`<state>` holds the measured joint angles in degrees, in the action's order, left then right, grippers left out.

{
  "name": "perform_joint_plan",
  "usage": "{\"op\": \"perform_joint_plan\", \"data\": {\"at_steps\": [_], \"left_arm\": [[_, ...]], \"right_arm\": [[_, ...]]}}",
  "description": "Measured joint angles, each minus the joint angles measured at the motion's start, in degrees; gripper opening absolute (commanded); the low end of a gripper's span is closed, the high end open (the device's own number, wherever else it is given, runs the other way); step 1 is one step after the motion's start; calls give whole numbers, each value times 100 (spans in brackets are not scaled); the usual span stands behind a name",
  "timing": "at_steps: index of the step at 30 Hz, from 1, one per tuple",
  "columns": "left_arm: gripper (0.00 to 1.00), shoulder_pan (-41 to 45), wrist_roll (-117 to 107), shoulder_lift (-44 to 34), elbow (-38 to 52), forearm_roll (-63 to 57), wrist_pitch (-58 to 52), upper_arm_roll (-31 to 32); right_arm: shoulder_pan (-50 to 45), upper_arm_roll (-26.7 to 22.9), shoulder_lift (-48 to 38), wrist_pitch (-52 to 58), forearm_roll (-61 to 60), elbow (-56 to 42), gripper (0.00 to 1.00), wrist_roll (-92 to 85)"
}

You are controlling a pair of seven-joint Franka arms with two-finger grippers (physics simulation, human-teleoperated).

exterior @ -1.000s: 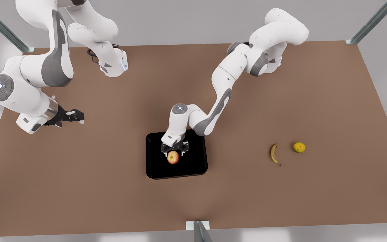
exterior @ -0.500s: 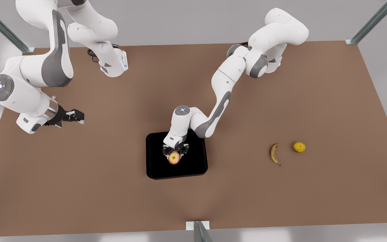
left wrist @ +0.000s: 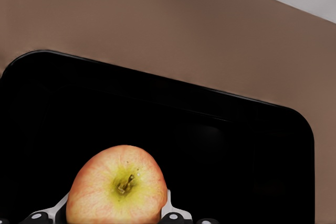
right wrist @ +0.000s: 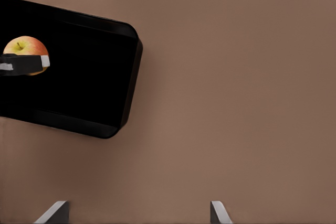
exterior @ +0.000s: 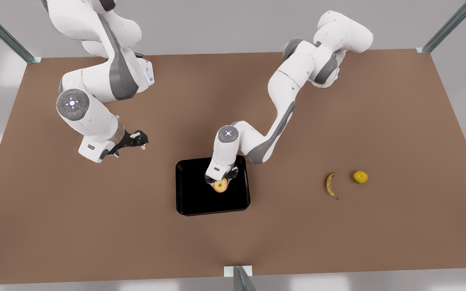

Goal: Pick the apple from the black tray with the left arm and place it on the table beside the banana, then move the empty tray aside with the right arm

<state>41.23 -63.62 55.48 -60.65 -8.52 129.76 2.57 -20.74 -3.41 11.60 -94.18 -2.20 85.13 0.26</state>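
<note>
Matt brown table [exterior: 338, 242], glossy black tray [exterior: 188, 198], left gripper [exterior: 221, 180] clamped on round apple [exterior: 220, 186], right gripper [exterior: 136, 141] aloft, spread unclear

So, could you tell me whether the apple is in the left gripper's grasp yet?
Yes: the left gripper is shut on the apple, a finger pressed against each side, above the tray.

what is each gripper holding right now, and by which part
The left gripper grips the small round red-and-yellow apple by its opposite sides, over the glossy black tray. The right gripper holds nothing.
</note>
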Motion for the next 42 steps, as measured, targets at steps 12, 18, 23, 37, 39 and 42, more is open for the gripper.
{"op": "perform_joint_plan", "data": {"at_steps": [12, 18, 23, 37, 39, 42], "left_arm": [[100, -2393, 2056, -1570, -3242, 1219, 655, 49], [100, -2545, 3018, -1804, -2505, 1088, 239, -120], [100, -3413, 3927, -3867, -2468, 1272, -1889, -306], [100, -3406, 5439, -4464, -2621, 1241, -3432, -298], [100, -3385, 5554, -4431, -2491, 1238, -3493, -294], [100, -3367, 5709, -4312, -2401, 1230, -3525, -293]], "right_arm": [[-115, 683, 1837, -933, 4, -799, 100, 963], [-74, 688, 2245, -1771, -26, -569, 100, 1257], [40, 684, 2280, -2679, -48, 263, 100, 1451], [167, 798, 2428, -4158, -289, 1374, 96, 1656], [172, 811, 2451, -4216, -292, 1417, 92, 1665], [296, 814, 2430, -4275, -296, 1554, 84, 1638]]}}
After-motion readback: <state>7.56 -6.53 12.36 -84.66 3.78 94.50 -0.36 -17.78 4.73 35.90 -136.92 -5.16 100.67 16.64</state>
